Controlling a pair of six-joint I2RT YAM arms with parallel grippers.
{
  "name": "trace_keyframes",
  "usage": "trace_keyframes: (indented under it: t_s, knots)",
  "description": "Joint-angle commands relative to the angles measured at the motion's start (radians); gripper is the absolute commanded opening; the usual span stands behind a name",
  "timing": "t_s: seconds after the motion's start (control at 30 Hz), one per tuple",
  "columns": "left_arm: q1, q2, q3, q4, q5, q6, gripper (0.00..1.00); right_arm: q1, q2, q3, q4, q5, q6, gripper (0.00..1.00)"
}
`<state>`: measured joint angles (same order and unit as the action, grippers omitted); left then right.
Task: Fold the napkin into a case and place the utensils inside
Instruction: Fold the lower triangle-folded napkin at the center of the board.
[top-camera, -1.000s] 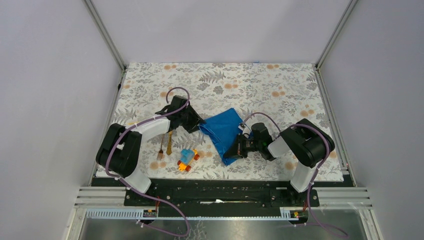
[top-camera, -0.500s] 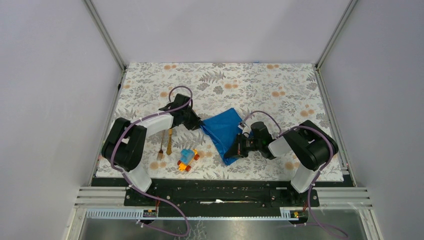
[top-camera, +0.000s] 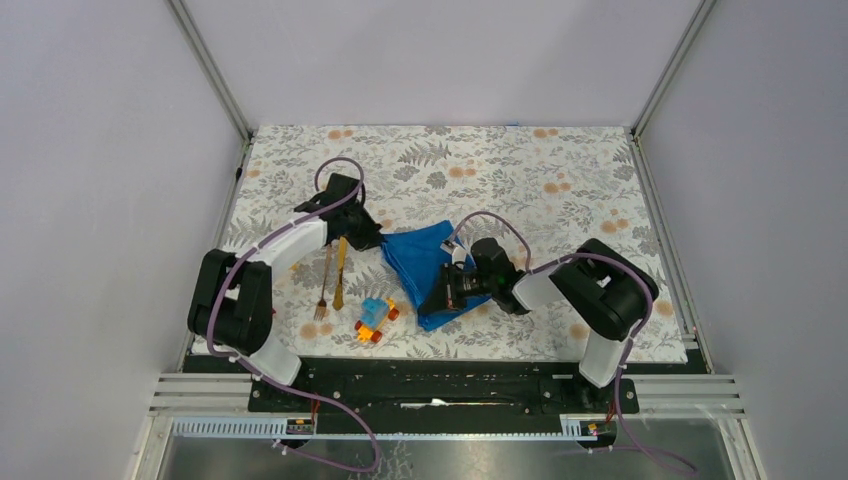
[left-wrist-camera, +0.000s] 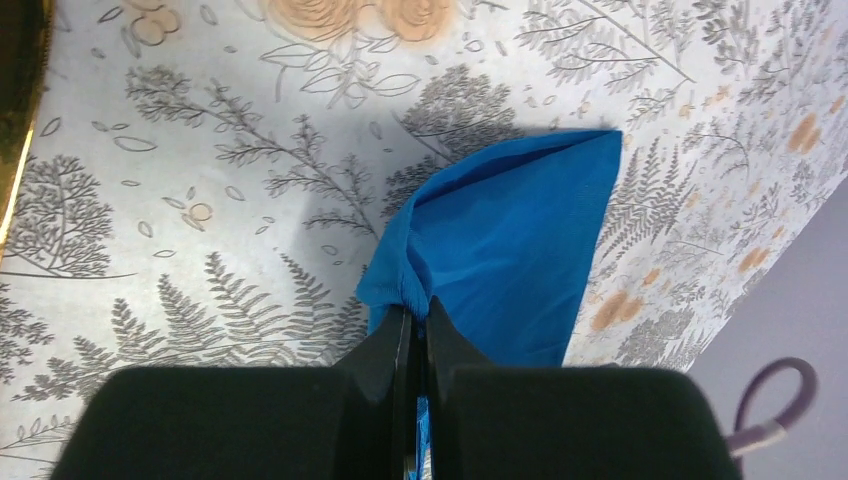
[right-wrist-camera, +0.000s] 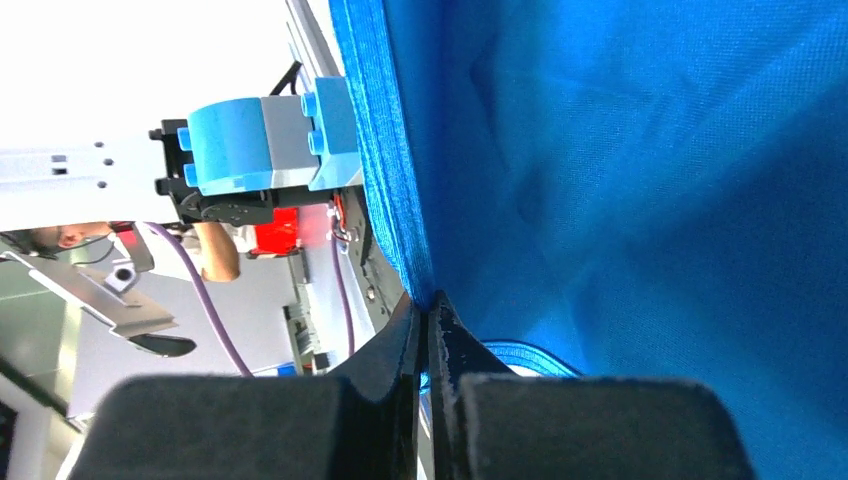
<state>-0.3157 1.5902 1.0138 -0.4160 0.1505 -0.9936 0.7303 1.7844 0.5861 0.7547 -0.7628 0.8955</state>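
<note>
Low in the overhead frame, just above the arms' bases, a small blue-and-orange toy car (top-camera: 375, 320) sits on the floral table (top-camera: 560, 160). To its right, the right gripper (top-camera: 437, 297) is clamped on the lower edge of the napkin (top-camera: 418, 262); its wrist view shows the jaws pinched tight on a blue hem. Left of centre lie the utensils, the fork (top-camera: 323, 288) and the knife (top-camera: 340, 272), side by side and apart from the cloth. Their long axes run almost straight up the frame, with the fork's tines toward the bottom; which end of the knife is the blade cannot be told. Higher up, the left gripper (top-camera: 372, 240) is closed on the napkin's upper-left corner, the cloth bunched between its fingertips in its own wrist view. The napkin lies rumpled at mid-frame, its longer run going from upper centre down to lower centre, tilted slightly, with one pointed corner toward the top. The fold appears to be under way. To do it well, both pinches should hold firm, travel level and together, keep the cloth taut and stay clear of the toy and the cutlery.
</note>
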Motion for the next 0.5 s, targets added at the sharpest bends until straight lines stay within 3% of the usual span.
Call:
trace_keyframes:
  t_s: [0.0,0.23,0.47]
  knots:
    - [-0.027,0.019,0.089,0.005,-0.084,0.0,0.0,0.008,0.05,-0.008,0.165,-0.066,0.112,0.0]
    - [-0.122,0.161,0.223,-0.013,-0.19,-0.094,0.0,-0.052,0.058,-0.075,0.212,-0.078,0.128,0.0]
    - [-0.189,0.176,0.246,0.039,-0.286,-0.194,0.0,-0.088,0.066,-0.084,0.151,-0.092,0.074,0.0]
